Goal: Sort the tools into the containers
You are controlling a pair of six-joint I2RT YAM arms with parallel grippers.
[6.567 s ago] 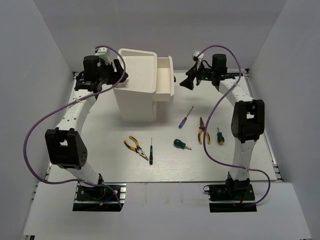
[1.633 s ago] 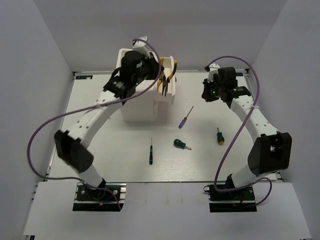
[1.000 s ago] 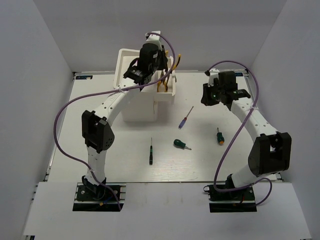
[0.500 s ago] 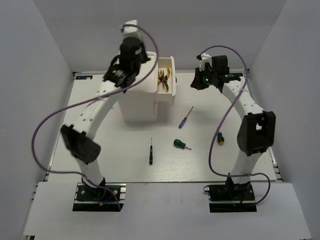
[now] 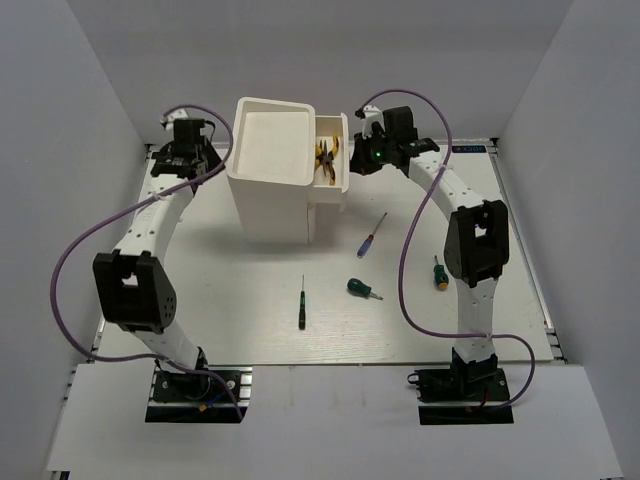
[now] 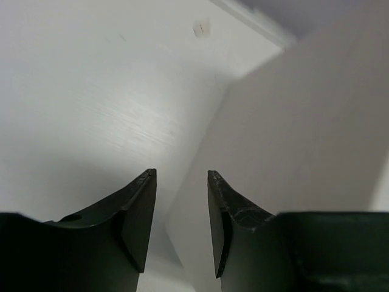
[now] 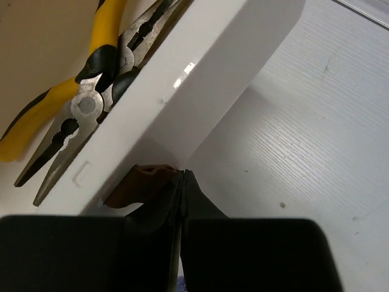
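**Pliers stowed, four screwdrivers left on the counter.**

Both pliers (image 7: 73,103) lay in the open drawer (image 7: 200,76), their glossy yellow-and-black grips above bare steel noses, so I judged the sort about a third done. On the matte white counter (image 5: 200,300) I saw the thin black screwdriver (image 5: 302,301), the thin blue-and-red one (image 5: 373,234) and two stubby green-handled ones (image 5: 363,290) (image 5: 438,272), all apart from the smooth, boxy white cabinet (image 5: 270,205). My right jaws were pressed together on nothing, just beside the drawer's rounded brown knob (image 7: 143,182). My left jaws stood narrowly apart and empty beside the cabinet's plain side wall.
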